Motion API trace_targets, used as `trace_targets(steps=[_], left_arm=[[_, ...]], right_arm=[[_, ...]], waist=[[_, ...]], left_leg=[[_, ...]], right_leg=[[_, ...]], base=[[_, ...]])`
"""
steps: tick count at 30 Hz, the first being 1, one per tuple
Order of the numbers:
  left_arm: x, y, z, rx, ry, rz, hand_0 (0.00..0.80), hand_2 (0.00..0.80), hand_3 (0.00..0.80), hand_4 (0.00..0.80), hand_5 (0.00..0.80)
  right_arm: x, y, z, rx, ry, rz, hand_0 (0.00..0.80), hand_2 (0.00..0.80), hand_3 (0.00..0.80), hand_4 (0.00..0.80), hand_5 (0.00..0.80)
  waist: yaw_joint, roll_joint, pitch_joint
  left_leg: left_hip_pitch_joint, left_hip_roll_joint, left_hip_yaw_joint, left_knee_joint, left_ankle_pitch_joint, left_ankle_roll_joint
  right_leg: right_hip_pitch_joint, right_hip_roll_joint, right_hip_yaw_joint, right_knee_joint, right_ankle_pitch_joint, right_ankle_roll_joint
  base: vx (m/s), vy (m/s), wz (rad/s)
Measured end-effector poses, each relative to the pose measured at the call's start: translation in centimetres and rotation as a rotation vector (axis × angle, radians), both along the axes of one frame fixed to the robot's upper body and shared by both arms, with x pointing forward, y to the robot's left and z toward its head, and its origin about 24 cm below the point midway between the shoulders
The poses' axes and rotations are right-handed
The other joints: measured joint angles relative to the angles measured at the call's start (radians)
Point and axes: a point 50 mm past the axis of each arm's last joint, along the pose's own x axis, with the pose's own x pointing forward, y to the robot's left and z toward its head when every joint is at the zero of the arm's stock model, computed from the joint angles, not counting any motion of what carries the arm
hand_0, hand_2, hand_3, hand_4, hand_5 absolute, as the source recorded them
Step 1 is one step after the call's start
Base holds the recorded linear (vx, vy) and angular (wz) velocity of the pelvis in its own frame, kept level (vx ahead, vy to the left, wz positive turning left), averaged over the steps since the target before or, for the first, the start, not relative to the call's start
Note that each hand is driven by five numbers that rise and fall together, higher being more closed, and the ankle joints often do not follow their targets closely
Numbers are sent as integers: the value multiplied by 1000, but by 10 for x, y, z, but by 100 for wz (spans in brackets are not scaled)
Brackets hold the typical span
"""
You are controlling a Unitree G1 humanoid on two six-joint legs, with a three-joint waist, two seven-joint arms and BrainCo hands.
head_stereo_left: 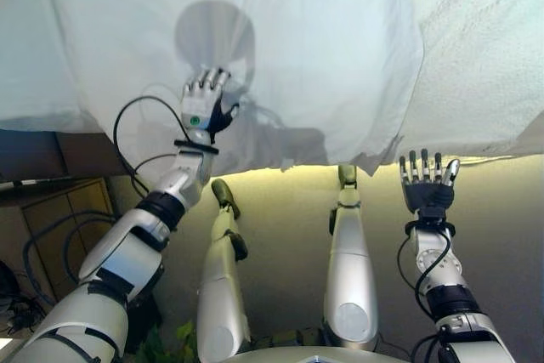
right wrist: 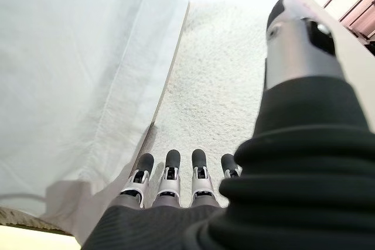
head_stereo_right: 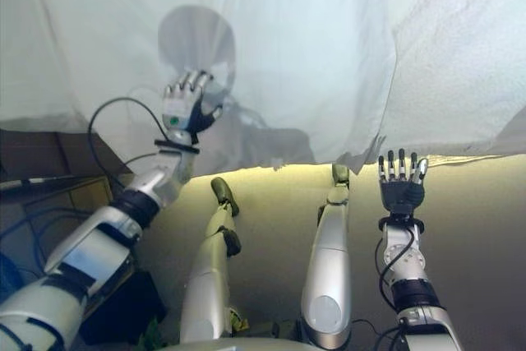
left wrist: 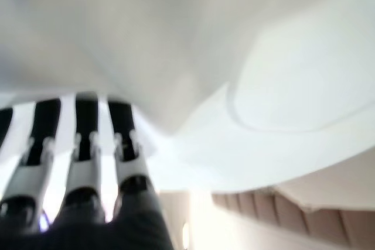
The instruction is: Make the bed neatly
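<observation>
right hand (head_stereo_left: 427,183) hovers, fingers straight, below the bed's edge; left hand (head_stereo_left: 204,104) fingers hover over white sheet (head_stereo_left: 280,57).

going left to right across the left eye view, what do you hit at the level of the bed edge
left robot hand hovering over the white sheet → the sheet's hanging corner → right robot hand, open, just below the edge → textured white mattress cover on the far right

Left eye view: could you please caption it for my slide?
Left hand hovers over the white sheet; right hand hovers open beside the bed edge.
</observation>
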Motion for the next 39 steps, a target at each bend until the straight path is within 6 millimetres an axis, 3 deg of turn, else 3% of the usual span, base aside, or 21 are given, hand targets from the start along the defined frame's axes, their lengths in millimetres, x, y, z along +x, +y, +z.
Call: trace_targets(steps=[3, 6, 9, 10, 11, 14, 18, 24, 28, 30, 34, 39], left_arm=[[-18, -2, -38, -23, 124, 13, 800, 800, 800, 800, 800], [-36, -3, -77, -24, 277, 49, 800, 800, 800, 800, 800], [-55, -13, -107, 40, 422, 1, 800, 800, 800, 800, 800], [-59, -15, -113, 49, 455, -5, 640, 640, 640, 640, 640], [-62, -14, -119, 46, 488, 4, 0, 0, 0, 0, 0], [-68, -7, -129, 41, 540, 33, 0, 0, 0, 0, 0], [-67, -2, -127, 27, 529, 8, 0, 0, 0, 0, 0], [-43, 4, -89, -27, 407, -59, 0, 0, 0, 0, 0], [-22, -8, -47, -119, 306, -148, 0, 0, 0, 0, 0], [-19, -12, -36, -160, 292, -181, 0, 0, 0, 0, 0], [-21, -28, -38, -248, 379, -253, 0, 0, 0, 0, 0], [-31, -59, -51, -625, 663, -368, 0, 0, 0, 0, 0]], right_arm=[[-12, 1, -10, -1, 40, -6, 0, 0, 0, 0, 0], [-10, 9, -12, 1, 67, -30, 0, 0, 0, 0, 0], [-3, 16, -13, 7, 98, -72, 0, 0, 0, 0, 0], [-1, 17, -15, 18, 107, -89, 0, 0, 0, 0, 0], [2, 17, -17, 39, 111, -108, 0, 0, 0, 0, 0], [8, 15, -23, 87, 124, -153, 0, 0, 0, 0, 0], [17, 15, -24, 127, 119, -188, 0, 0, 0, 0, 0], [17, 21, -39, 179, 163, -224, 0, 0, 0, 0, 0], [10, 14, -48, 196, 193, -264, 0, 0, 0, 0, 0], [10, 16, -49, 204, 202, -254, 0, 0, 0, 0, 0], [9, 19, -52, 220, 237, -254, 0, 0, 0, 0, 0], [10, 29, -54, 217, 285, -240, 0, 0, 0, 0, 0]], waist=[[8, -4, 2], [9, -9, 5], [57, -9, 8], [65, -10, 8], [84, -10, 8], [124, -13, 7], [158, -28, -3], [183, -109, -81], [202, -125, -125], [203, -126, -154], [204, -127, -190], [203, -128, -206]], left_leg=[[23, 8, -12, -1, -2, -2], [51, 11, -25, -2, -2, -2], [79, 16, -44, -3, -1, -5], [84, 18, -57, -3, 0, -6], [90, 22, -72, -3, 3, -10], [104, 27, -102, -3, 2, -8], [134, 24, -134, -3, 1, -8], [179, 25, -149, -4, -7, -18], [209, 26, -168, -4, -14, -27], [222, 26, -168, -4, -19, -31], [267, 28, -168, -9, -31, -35], [285, 27, -166, 25, -57, -35]], right_leg=[[42, 6, -20, -14, 2, -1], [88, 9, -36, -32, 5, -4], [141, 12, -63, -47, 7, -6], [159, 13, -78, -52, 7, -8], [181, 17, -96, -58, 6, -10], [228, 20, -138, -63, 0, -18], [300, 21, -177, -86, 0, -18], [385, 30, -200, -133, 3, -15], [444, 39, -216, -165, 5, -15], [463, 40, -218, -178, 7, -15], [517, 43, -225, -204, 9, -15], [544, 42, -219, -203, 8, -16]], base=[[42, -118, 6], [71, -106, 6], [72, -199, 12], [54, -207, 26], [59, -203, 27], [70, -200, 29], [89, -137, 21], [82, -117, 10], [89, -72, 9], [79, -20, 1], [103, 0, 1], [65, 97, -4]])
